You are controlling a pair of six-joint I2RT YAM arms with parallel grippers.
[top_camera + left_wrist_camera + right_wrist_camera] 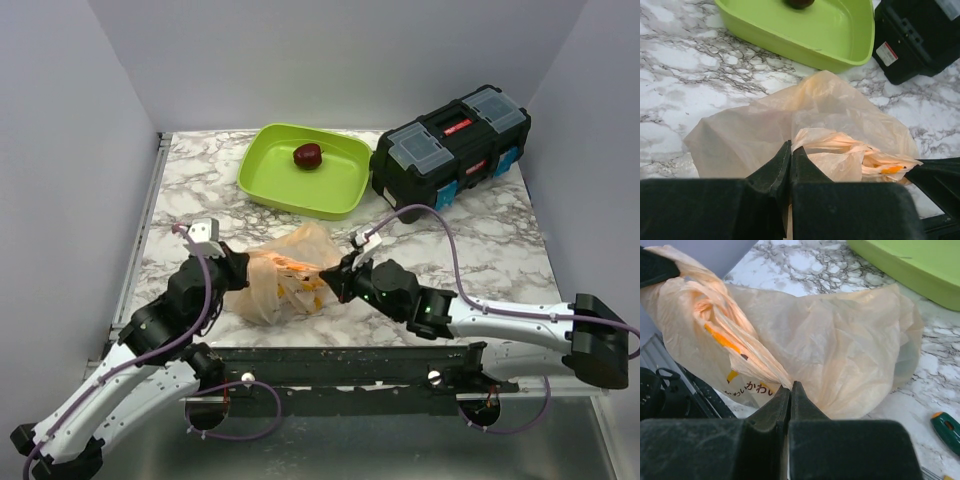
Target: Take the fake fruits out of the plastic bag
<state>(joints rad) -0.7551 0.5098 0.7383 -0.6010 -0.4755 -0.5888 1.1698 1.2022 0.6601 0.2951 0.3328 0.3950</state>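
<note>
Top external: one dark red fruit (308,155) sits in the green tray (270,188), well beyond both sets of fingertips. No other fruit shows outside the plastic bag (283,278).

Bag is held up off the table (490,240) between the two grippers, touching both.
- left gripper (790,150): jaws together, pinching a fold of bag film at the tips. Bulk of the bag is just ahead of it.
- right gripper (790,389): jaws together, clamped on a bunched bag edge. Rest of the bag spreads ahead and to its right.

Bag looks slack. Orange/yellow patches near the pinched folds could be print or fruit, can't tell.

Judgement: one fruit confirmed out, any others are inside. No open mouth visible, so opening and emptying the bag is left.

Screwdriver (947,429) is low right of the right gripper, not part of the job.
</note>
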